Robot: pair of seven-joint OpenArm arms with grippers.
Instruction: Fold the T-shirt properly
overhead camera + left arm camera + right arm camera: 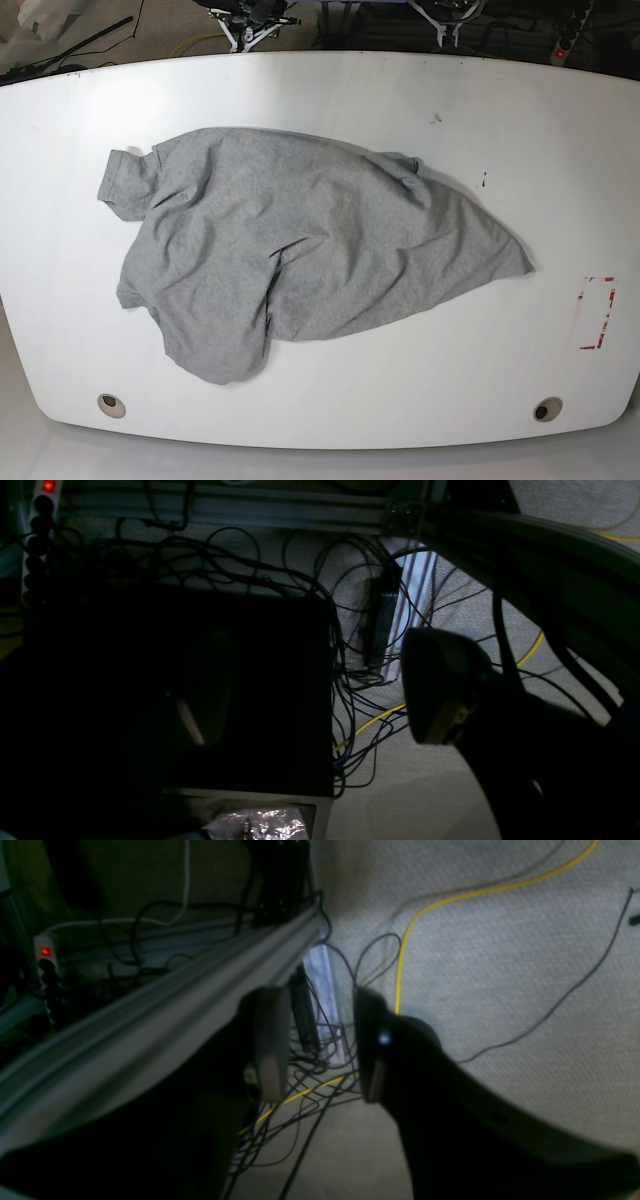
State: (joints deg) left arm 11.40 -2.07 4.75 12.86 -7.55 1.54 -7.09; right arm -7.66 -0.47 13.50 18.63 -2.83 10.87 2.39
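**Shirt lies crumpled on table, both arms off the table**

Left wrist view: very dark. One finger [440, 685] of the left gripper shows right of centre, the other not made out; nothing between the jaws, spread wide. Below it carpet floor [425, 780], a tangle of black cables [350, 680], a yellow cable [370, 722]. A big black box [200, 690] fills the left half; contents not visible. Power strip [37, 535] with a red light at upper left. Aluminium rail [225, 510] along the top.

Right wrist view: right gripper [320, 1045] at centre, jaws partly apart, holding nothing, cables seen through the gap. An aluminium rail runs diagonally from lower left to upper centre. Carpet on the right, with a yellow cable across it.

Base view: the T-shirt [300, 240] lies rumpled on the white table [330, 85], spread from upper left to centre right, one sleeve at upper left, folds bunched at lower left. Red tape marking [598, 312] at right edge. No arm over the table.
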